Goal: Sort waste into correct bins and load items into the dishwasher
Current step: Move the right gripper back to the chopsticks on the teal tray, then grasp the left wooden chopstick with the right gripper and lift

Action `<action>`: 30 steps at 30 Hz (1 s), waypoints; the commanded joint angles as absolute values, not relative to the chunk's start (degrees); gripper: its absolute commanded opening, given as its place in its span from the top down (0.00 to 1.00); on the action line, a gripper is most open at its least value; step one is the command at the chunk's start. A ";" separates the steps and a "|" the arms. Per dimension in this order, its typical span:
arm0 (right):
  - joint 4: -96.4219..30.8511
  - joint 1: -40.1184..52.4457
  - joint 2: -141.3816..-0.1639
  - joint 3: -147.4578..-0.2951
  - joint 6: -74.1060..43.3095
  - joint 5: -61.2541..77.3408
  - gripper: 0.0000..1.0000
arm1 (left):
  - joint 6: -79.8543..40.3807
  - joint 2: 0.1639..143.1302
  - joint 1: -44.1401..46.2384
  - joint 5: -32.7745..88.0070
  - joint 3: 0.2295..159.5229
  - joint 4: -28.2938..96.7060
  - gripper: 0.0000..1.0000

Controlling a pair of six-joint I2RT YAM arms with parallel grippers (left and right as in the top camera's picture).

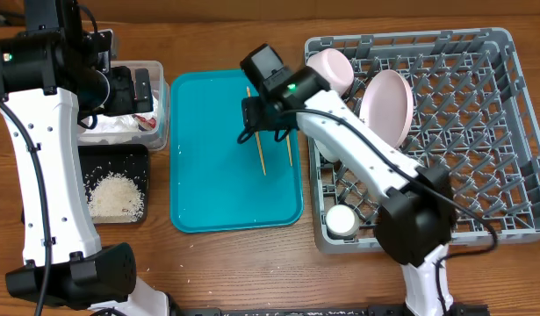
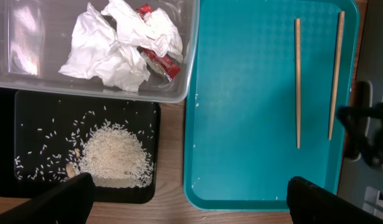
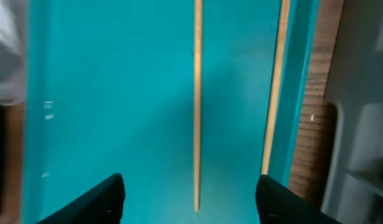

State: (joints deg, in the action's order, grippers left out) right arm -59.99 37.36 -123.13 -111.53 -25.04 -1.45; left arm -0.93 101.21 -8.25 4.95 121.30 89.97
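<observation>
Right gripper (image 3: pixel 190 186), jaws part-spread and empty, straddles one thin wooden chopstick (image 3: pixel 197 106) mid-frame on the teal plastic tray (image 3: pixel 104 93). The second chopstick (image 3: pixel 275 93) (blurred) seemingly hugs the tray's right rim. Left gripper (image 2: pixel 191 196) gapes, empty.

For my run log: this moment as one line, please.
left gripper: open | right gripper: open, above one chopstick on teal tray | paper: clear tub | rice: black tray
</observation>
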 commanded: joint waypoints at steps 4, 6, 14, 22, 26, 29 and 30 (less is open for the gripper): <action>-57.06 39.51 -127.94 -111.31 -28.42 -2.57 0.44 | -0.19 100.05 -8.23 5.56 122.21 89.76 0.00; -56.12 39.75 -129.56 -111.31 -28.82 -2.55 0.48 | -0.19 100.05 -8.23 5.56 122.21 89.76 0.00; -54.02 39.79 -135.50 -111.31 -30.52 -3.40 0.56 | -0.19 100.05 -8.23 5.56 122.21 89.76 0.00; -53.43 39.79 -137.62 -111.31 -31.42 -3.46 0.63 | -0.19 100.05 -8.23 5.56 122.21 89.76 0.00; -53.91 39.79 -137.67 -111.31 -31.59 -3.66 0.74 | -0.19 100.05 -8.23 5.56 122.21 89.76 0.00; -55.42 39.79 -137.67 -111.31 -31.86 -4.05 0.79 | -0.19 100.05 -8.23 5.56 122.21 89.76 0.00; -55.86 39.79 -137.69 -111.31 -31.90 -4.08 0.82 | -0.19 100.05 -8.23 5.56 122.21 89.76 0.00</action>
